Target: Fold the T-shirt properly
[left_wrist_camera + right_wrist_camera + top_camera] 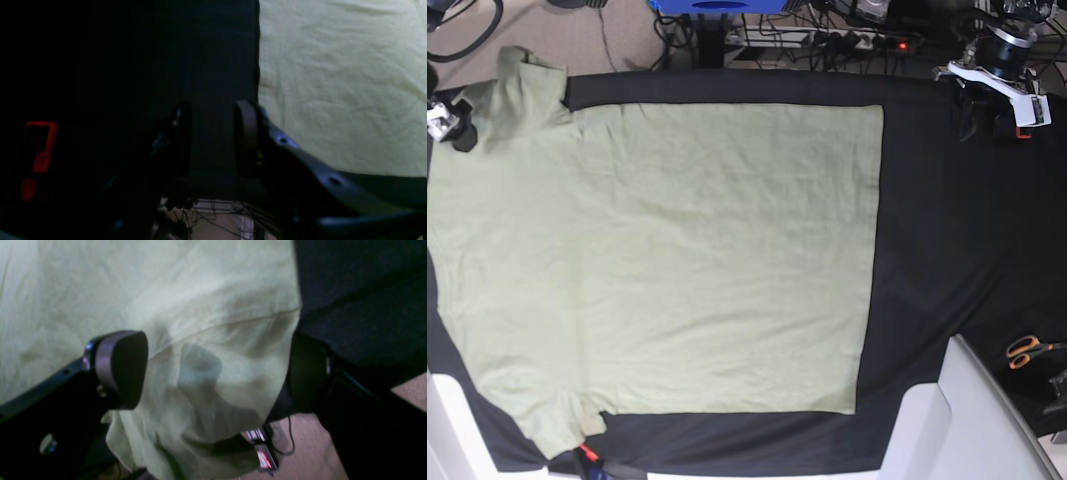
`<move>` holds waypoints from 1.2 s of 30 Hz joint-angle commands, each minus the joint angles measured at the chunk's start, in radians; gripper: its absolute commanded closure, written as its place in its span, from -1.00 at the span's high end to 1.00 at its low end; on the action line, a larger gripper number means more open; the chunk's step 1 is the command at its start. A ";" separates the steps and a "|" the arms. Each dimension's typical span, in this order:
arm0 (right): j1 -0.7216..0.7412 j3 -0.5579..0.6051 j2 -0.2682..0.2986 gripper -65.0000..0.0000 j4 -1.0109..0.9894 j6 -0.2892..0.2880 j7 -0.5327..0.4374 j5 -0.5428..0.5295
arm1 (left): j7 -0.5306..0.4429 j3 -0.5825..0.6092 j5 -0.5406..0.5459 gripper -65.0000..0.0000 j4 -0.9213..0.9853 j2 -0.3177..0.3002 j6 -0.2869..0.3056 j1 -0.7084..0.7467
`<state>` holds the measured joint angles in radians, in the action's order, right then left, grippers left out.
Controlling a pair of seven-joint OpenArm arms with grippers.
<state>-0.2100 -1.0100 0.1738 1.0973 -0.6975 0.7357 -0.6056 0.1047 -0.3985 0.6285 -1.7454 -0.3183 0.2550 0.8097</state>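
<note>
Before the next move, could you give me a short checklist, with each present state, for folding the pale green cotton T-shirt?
1. Pale green cotton T-shirt spread flat on the black cloth: ok.
2. Right gripper open, sleeve between its fingers: ok.
3. Left gripper open and empty: ok.
4. Left gripper over the shirt: not ok, it is over black cloth beside the shirt's edge.
5. Orange-handled scissors apart from the shirt: ok.

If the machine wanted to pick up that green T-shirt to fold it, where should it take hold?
Probably by the sleeve, coming in from the table's far edge. The T-shirt lies flat on the black cloth, leaving little to pinch, but that sleeve droops over the edge, and the right tool already straddles it, open.
</note>
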 commanded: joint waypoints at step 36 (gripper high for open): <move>-0.045 0.076 0.010 -0.99 -0.041 -0.001 0.005 0.000 | -0.023 0.161 0.011 -0.34 0.186 0.098 0.004 -0.089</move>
<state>-0.2501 -0.9318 0.1707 1.0515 -0.6998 0.7254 -0.6209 0.1055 -0.2340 0.6323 -1.5467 -0.2115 0.2432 0.7120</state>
